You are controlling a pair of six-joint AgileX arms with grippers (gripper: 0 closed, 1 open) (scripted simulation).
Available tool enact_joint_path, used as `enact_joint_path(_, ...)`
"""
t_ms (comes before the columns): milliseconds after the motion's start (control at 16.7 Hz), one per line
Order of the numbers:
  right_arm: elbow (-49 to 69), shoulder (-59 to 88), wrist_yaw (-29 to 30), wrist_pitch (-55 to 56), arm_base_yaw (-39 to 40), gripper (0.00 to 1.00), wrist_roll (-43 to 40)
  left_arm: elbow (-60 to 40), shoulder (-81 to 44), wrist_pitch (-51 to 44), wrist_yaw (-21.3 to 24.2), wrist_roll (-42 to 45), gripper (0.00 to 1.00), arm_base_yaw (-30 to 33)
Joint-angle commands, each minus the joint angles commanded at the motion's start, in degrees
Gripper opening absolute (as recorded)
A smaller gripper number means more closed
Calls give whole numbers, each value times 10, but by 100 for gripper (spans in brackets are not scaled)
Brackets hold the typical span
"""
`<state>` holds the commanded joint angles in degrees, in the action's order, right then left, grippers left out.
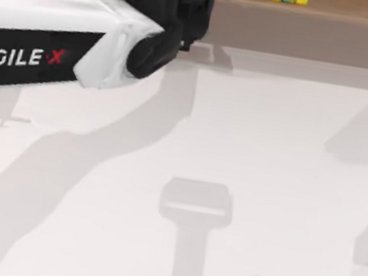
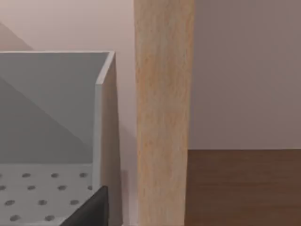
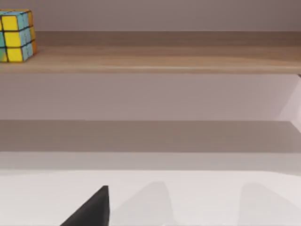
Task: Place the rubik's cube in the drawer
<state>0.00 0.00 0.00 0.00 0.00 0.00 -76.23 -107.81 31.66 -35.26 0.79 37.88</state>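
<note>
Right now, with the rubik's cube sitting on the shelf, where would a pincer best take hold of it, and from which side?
The rubik's cube sits upright on the long brown wooden shelf, apart from any wall in view. Probably best: close the pincer fingers on two opposite flat side faces, coming in level from the shelf's open front edge. The flat, parallel faces suit a two-finger pinch.
</note>
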Motion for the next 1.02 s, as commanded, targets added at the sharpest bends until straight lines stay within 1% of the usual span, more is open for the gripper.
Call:
enact_joint_path(240, 0, 0, 0, 0, 0, 100, 0, -132, -184, 55, -59, 0, 100, 61)
enact_joint_path(480, 0, 0, 0, 0, 0, 100, 0, -219, -305, 90, -97, 0, 100, 99)
enact_joint_path(660, 0, 0, 0, 0, 0, 100, 0, -244, -338, 100, -108, 0, 100, 109)
enact_joint_path(1020, 0, 0, 0, 0, 0, 100, 0, -242, -338, 99, -107, 0, 100, 107)
